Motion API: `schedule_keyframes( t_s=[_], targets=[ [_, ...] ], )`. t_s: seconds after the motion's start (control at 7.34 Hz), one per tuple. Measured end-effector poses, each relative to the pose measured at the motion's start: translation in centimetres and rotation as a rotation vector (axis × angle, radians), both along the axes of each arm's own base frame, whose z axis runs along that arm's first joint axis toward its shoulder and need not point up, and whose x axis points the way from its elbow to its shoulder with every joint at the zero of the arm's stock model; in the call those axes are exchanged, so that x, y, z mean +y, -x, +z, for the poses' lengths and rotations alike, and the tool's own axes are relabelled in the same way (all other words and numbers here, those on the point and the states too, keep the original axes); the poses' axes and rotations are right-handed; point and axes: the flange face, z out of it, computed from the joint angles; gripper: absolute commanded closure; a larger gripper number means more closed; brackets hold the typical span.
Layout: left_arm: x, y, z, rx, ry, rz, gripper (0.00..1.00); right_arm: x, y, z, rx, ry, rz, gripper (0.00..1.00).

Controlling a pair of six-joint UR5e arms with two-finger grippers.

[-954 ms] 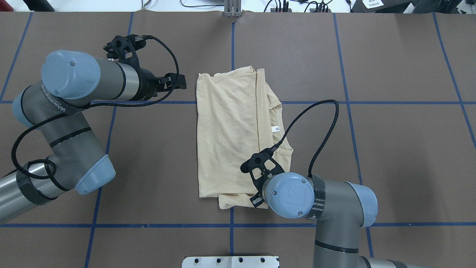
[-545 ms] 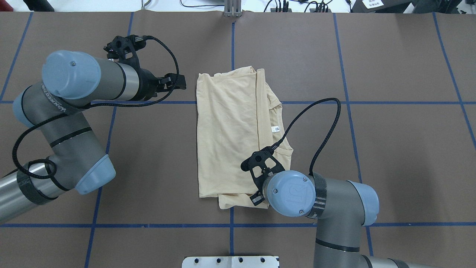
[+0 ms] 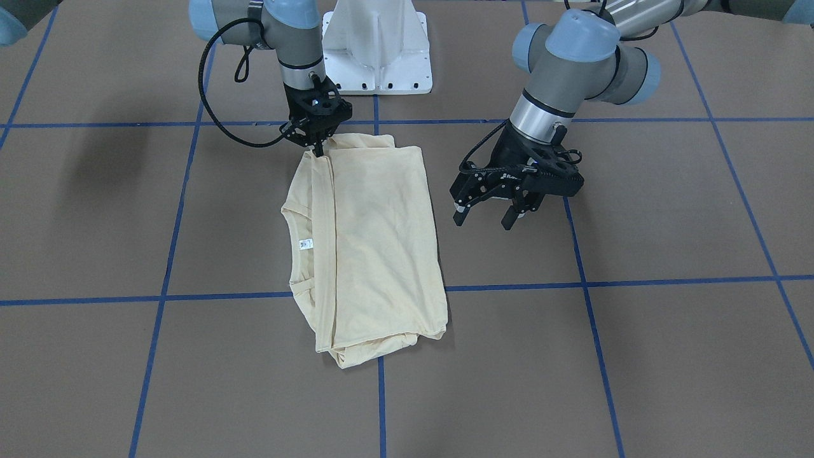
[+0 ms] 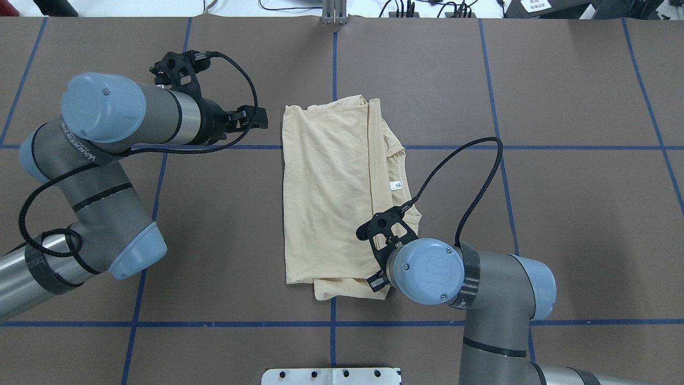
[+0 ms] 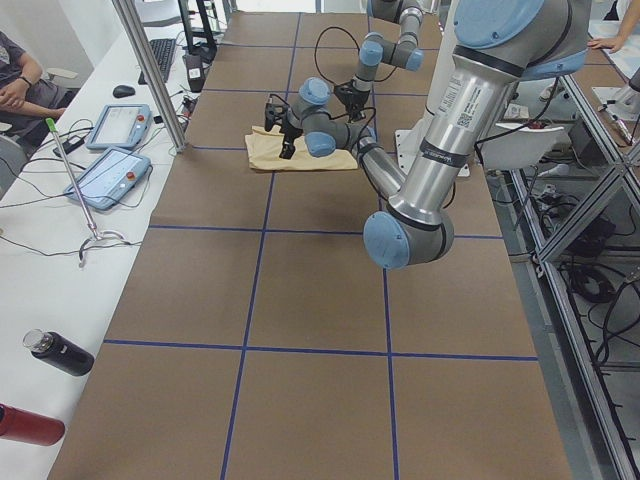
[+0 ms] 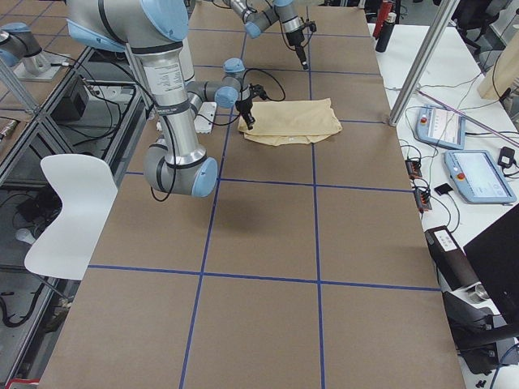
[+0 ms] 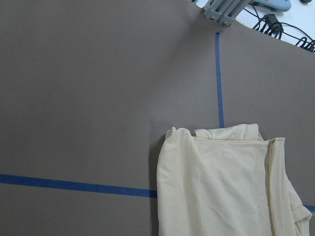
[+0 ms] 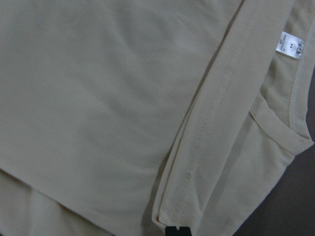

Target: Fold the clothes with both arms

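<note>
The pale cream shirt [image 3: 375,235] lies folded in a tall rectangle at mid-table [image 4: 331,192], its neck opening and small white label [image 4: 395,185] on its right side. My right gripper [image 3: 317,152] points straight down at the shirt's near corner. Its fingers are together on the folded edge, and a black tip [image 8: 177,231] shows there in the right wrist view. In the overhead view the wrist covers it. My left gripper [image 3: 483,222] hovers open and empty above the table, just beside the shirt's far left corner [image 4: 261,118]. The left wrist view shows that corner [image 7: 221,187].
The white base pedestal [image 3: 375,57] stands at the robot's edge of the table. Blue tape lines [image 4: 334,69] grid the brown surface. A side bench holds tablets [image 5: 108,175] and bottles [image 5: 60,352], with a seated person at its far end.
My right arm's wrist has shifted a little to the right and its cable loop has swung with it. The shirt and my left arm have stayed put.
</note>
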Motion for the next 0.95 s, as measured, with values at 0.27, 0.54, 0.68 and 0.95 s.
schedule_keyframes(
  t_s=[0.27, 0.54, 0.68, 0.95],
  targets=[
    [0.0, -0.1, 0.1, -0.002, 0.002, -0.001, 0.0, 0.1, -0.4, 0.7, -0.001, 0.047, 0.019, 1.0],
    [-0.1, -0.1, 0.3, -0.005, 0.003, 0.0, 0.0, 0.4, -0.6, 0.9, -0.012, 0.11, 0.054, 1.0],
    [-0.1, -0.1, 0.3, -0.006, 0.002, 0.0, 0.0, 0.4, -0.6, 0.9, -0.018, 0.132, 0.061, 1.0],
    [-0.1, -0.1, 0.4, -0.008, 0.001, 0.0, 0.0, 0.4, -1.3, 0.8, -0.03, 0.166, 0.068, 1.0]
  ],
)
